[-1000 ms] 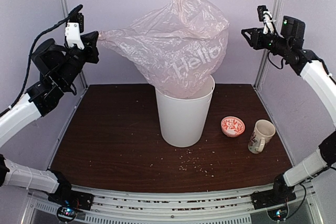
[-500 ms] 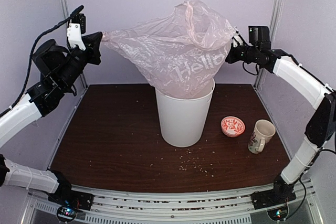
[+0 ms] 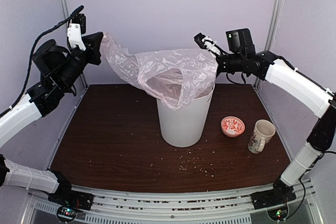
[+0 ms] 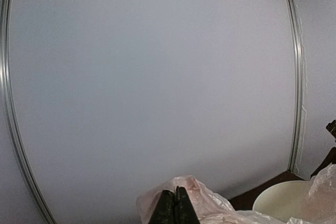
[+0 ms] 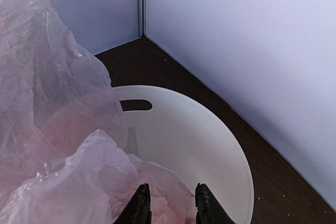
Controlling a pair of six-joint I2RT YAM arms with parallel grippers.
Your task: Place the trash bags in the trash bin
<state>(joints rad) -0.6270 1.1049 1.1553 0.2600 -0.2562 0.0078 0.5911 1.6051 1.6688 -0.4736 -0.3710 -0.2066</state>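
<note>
The pale-pink translucent trash bag [image 3: 168,72] is stretched from my left gripper [image 3: 101,42] across to the trash bin [image 3: 184,124], a tall white round bin mid-table. The bag's lower part sags into the bin's mouth. My left gripper [image 4: 175,203] is shut on a corner of the bag [image 4: 210,203], held high at the left. My right gripper [image 3: 216,69] is at the bin's right rim, pressing on the bag. In the right wrist view its fingers [image 5: 169,203] stand apart over the bin [image 5: 210,145], and crumpled bag [image 5: 58,129] bulges between them.
A small red-patterned bowl [image 3: 232,126] and a floral mug [image 3: 261,136] stand right of the bin. Crumbs [image 3: 197,163] lie in front of it. Metal frame posts [image 3: 62,3] and the back wall close in behind both arms.
The right arm swung left and down to the bin's rim. The bag, ballooned high above the bin before, has collapsed and sunk toward the bin. The left gripper has held still.
</note>
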